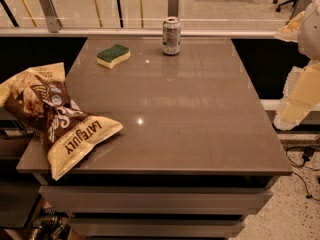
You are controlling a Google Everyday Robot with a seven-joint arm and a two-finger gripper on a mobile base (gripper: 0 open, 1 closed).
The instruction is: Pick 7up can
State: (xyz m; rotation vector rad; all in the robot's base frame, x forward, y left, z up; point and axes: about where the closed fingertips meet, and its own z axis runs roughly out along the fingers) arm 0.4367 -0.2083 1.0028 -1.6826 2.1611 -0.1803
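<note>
task: pick 7up can
7up can (171, 35): upright, upper centre of frame, at far edge of table (200, 114). touches nothing but the tabletop; not lifted.
gripper (296, 101): pale cream part at right edge of frame, mid height, off the table's right side, well apart from can. open or closed: cannot tell. nothing seen held in it.
arm (311, 26): more pale parts above gripper, upper right corner, partly cut off by frame.
sponge (113, 55): green-topped, left of can, near but apart. not in the way for a reach from the right.
chip bag (57, 119): left side of frame, hangs over table's left edge, well apart from can.
done: nothing that shows. no contact w/ can, no grasp.
left: prob. everything: reach over to upper centre, close around can, lift it clear.
progress est.: at the very start.
path: tabletop btw gripper and can shows no obstacle.
</note>
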